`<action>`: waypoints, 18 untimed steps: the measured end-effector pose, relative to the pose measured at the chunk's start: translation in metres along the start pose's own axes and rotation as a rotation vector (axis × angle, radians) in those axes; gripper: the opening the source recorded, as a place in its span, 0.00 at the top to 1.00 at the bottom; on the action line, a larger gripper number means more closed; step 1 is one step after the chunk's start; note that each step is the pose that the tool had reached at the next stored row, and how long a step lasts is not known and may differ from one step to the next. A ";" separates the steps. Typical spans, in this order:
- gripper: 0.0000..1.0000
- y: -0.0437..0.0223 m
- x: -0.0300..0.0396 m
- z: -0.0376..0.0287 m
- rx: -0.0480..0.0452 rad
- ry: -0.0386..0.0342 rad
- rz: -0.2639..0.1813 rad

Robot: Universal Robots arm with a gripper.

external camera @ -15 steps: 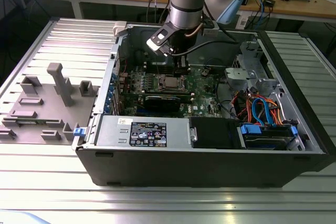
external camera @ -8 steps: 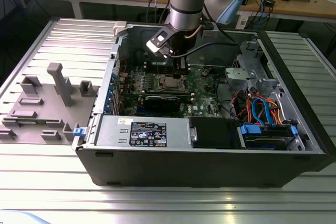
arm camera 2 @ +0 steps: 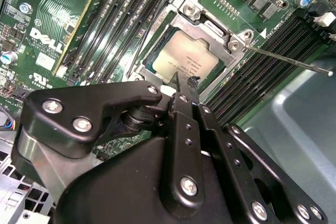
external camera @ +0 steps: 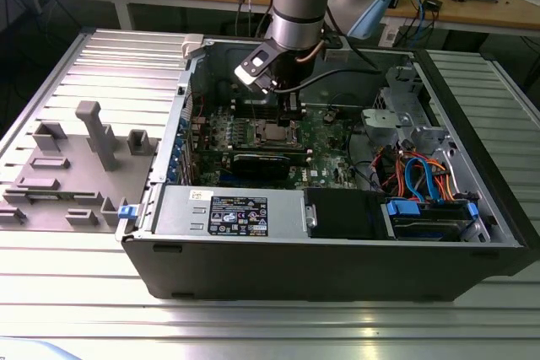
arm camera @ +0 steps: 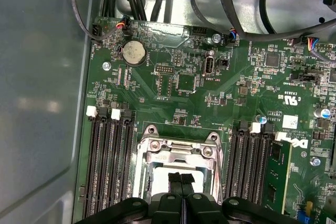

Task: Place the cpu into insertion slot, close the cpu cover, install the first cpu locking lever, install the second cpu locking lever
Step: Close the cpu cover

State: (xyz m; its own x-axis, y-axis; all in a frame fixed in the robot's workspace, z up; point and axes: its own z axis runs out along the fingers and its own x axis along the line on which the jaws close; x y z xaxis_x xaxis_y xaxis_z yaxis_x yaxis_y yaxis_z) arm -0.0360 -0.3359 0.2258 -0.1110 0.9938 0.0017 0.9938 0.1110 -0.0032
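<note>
Second wrist view shows the tool [arm camera 2: 178,85] with its two fingers pressed together and gripping nothing, the tips poised at the edge of the cpu [arm camera 2: 186,59]. The cpu lies flat in the insertion slot [arm camera: 143,163] on the green circuit board [arm camera: 178,87], between banks of long black memory slots [arm camera 2: 126,19]. The cpu cover [arm camera 2: 207,19] looks to be down over it, its window framing the silver top. One locking lever [arm camera 2: 289,60], a thin bright rod, stands free above the memory slots on one side, so I judge the latching as not yet done.

Seen in the exterior view, the arm hangs upright over the open computer case [external camera: 337,242], which lies on the ribbed counter [external camera: 253,326].

Procedure, as I judge it:
1. Keep the fingers closed and use them as a single pusher.
2. Bear on the metal of the cover or lever only, never on the chip's top or the board.
3. Confirm the cover sits flat all round before a lever is swung; a tilted frame means a badly seated chip.
4. Stay clear of the white tabs on the memory slots.

Markings: white lettering is printed on the board beside the memory slots, fine print crosses the cpu's top, and a black-and-white sticker [external camera: 239,215] sits on the case's front box. None guides this step.
</note>
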 end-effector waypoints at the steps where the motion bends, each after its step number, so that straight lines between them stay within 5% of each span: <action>1: 0.89 -0.0002 0.0000 0.0000 -0.0001 0.0000 0.000; 6: 0.89 -0.0017 0.0001 0.0002 0.0000 0.0000 0.000; 18: 0.89 -0.0271 0.0029 0.0108 0.0002 0.0000 -0.002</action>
State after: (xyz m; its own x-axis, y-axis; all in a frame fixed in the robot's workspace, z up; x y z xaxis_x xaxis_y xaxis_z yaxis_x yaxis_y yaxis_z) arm -0.0633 -0.3359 0.2151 -0.1129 0.9936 0.0017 0.9936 0.1129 -0.0033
